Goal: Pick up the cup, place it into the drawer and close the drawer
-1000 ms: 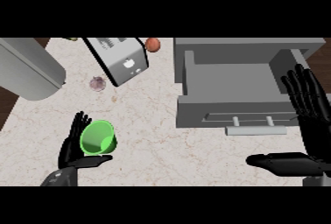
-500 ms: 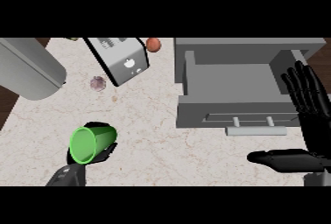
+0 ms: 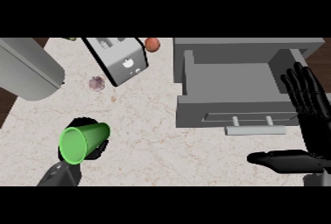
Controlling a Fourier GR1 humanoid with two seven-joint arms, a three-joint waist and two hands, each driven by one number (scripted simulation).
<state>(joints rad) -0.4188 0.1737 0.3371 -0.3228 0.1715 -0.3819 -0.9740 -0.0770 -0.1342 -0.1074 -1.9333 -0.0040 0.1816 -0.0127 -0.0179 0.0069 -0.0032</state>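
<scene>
At the lower left of the frame, the left hand [image 3: 72,168] has its fingers curled round the green cup [image 3: 82,142], which is tipped on its side with its open mouth showing (most of the hand is hidden behind it). The right hand [image 3: 309,127] stands open at the right edge, fingers straight and thumb out, beside the open grey drawer [image 3: 233,89] at upper right. A small purple item [image 3: 96,83] lies on the marble counter [image 3: 161,144], upper left.
</scene>
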